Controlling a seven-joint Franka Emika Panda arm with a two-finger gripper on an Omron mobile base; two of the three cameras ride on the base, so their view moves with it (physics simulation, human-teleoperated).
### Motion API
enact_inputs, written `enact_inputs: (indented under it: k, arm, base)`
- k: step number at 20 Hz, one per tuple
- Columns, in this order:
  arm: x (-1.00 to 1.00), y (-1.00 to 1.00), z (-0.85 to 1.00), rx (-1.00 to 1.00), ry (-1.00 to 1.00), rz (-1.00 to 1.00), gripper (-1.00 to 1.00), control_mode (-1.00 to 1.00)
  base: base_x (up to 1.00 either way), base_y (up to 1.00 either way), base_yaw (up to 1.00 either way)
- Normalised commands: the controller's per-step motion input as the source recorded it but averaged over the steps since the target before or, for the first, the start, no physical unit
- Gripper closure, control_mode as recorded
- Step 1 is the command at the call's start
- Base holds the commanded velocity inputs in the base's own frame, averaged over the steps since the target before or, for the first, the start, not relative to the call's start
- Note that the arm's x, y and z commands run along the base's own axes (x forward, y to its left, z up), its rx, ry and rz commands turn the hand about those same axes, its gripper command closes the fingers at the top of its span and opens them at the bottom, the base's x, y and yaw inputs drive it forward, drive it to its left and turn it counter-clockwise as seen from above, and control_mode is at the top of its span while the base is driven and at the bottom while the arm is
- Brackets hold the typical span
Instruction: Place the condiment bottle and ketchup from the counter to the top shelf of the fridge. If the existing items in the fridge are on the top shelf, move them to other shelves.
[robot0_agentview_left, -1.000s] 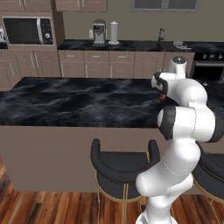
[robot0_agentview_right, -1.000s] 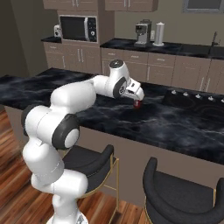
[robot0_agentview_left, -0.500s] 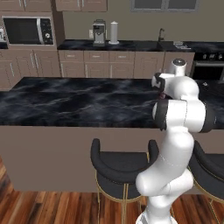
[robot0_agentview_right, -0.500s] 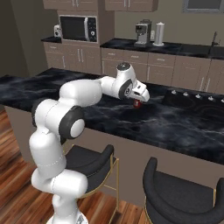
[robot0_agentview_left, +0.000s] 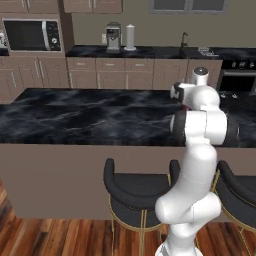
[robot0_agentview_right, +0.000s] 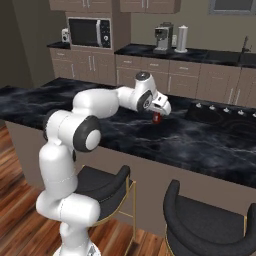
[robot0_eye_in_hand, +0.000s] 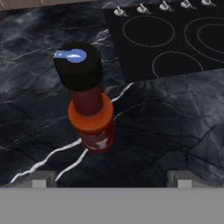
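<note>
Elbow and upper links have swung upright since a second ago, while the gripper (robot0_eye_in_hand: 111, 178) hangs over the same spot on the counter (robot0_agentview_right: 210, 145), jaws spread wide and holding nothing. Between its fingertips and toward 11 o'clock in the hand view stands the condiment bottle (robot0_eye_in_hand: 89, 105), upright on the black marble, black cap on, with the cooktop (robot0_eye_in_hand: 175, 37) off at 1 o'clock. From the right base view the bottle (robot0_agentview_right: 156, 118) shows just beneath the hand.
</note>
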Motion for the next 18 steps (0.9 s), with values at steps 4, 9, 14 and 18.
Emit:
enact_inputs:
  k: [4, 9, 14, 18]
  arm:
    - [0.26, 0.0, -0.02, 0.0, 0.0, 0.0, -1.0, -1.0]
    - [0.27, 0.0, -0.06, 0.0, 0.0, 0.0, -1.0, -1.0]
    - [0.25, 0.0, -0.1, 0.0, 0.0, 0.0, -1.0, -1.0]
    - [0.16, 0.0, -0.1, 0.0, 0.0, 0.0, -1.0, -1.0]
  base:
    - [0.0, 0.0, 0.0]
    - [0.0, 0.0, 0.0]
    - [0.0, 0.0, 0.0]
    - [0.0, 0.0, 0.0]
